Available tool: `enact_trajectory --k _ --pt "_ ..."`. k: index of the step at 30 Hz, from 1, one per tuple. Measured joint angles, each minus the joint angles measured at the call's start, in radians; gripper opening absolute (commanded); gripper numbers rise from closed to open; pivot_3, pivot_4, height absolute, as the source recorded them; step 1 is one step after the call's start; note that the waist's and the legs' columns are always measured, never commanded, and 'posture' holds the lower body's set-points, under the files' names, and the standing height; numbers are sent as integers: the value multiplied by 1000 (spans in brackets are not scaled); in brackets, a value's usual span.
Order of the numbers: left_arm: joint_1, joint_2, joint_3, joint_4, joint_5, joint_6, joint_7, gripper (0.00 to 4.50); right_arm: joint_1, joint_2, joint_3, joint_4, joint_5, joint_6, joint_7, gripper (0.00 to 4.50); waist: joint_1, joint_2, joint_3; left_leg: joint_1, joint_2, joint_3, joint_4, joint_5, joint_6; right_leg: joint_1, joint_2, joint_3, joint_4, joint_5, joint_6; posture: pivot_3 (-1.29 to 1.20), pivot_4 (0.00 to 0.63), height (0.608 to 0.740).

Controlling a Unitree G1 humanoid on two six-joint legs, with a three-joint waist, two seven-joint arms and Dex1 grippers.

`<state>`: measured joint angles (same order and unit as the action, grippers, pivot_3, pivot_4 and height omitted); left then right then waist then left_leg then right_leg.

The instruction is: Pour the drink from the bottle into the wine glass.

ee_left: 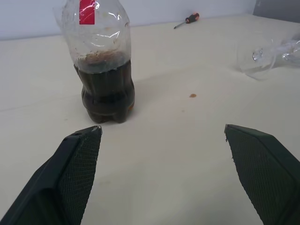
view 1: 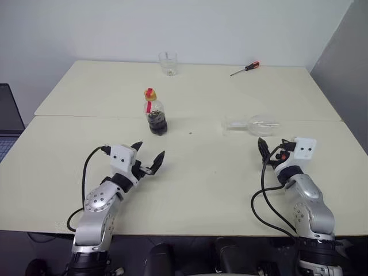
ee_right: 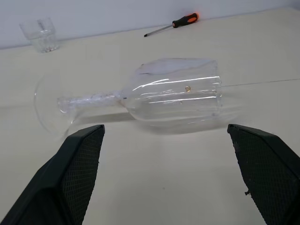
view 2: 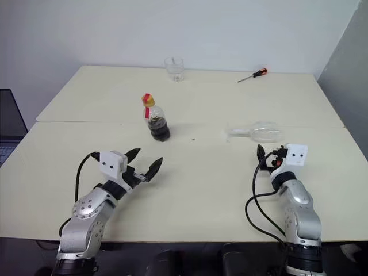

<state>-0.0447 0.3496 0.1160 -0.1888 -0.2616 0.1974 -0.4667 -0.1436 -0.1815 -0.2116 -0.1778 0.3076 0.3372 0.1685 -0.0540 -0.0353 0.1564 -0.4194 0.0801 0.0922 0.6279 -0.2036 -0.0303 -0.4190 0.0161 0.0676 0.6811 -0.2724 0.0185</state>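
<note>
The bottle (view 1: 155,115) stands upright near the table's middle, its cap on, with the dark drink (ee_left: 108,93) filling its lower part. My left gripper (view 1: 148,154) hovers open a short way in front of it, empty, with the bottle ahead of its left finger in the left wrist view. The wine glass (view 1: 253,123) lies on its side to the right, foot toward the bottle and empty. Just short of the glass, my right gripper (ee_right: 165,127) is open, its fingers (ee_right: 70,173) spread wider than the bowl (ee_right: 173,96) and touching nothing.
A short clear tumbler (view 1: 168,63) stands at the table's far edge. An orange-handled screwdriver (view 1: 245,68) lies at the far right. A seam (view 1: 86,115) crosses the table behind the bottle. A dark laptop (view 1: 8,115) sits off the left side.
</note>
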Motion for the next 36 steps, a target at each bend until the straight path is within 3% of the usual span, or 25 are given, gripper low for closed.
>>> enact_trajectory --k 13,21,36 --pt "-14 -1 10 4 -8 9 23 4476 13 -46 101 -66 63 65 158 4500 1 0 0 0 0 0 0 0 0 0 0 0 0 0 0 0 150 740" --pt "-174 -20 -1 112 35 10 77 4476 -40 -130 177 -76 158 178 334 4500 4 0 0 0 0 -1 1 0 0 1 1 -2 0 0 0 0 150 740" --pt "-321 -91 -3 325 84 -76 159 4476 -111 -147 261 -177 208 300 384 4500 15 0 0 -2 -1 -4 2 0 0 0 1 -4 0 0 1 0 150 740"
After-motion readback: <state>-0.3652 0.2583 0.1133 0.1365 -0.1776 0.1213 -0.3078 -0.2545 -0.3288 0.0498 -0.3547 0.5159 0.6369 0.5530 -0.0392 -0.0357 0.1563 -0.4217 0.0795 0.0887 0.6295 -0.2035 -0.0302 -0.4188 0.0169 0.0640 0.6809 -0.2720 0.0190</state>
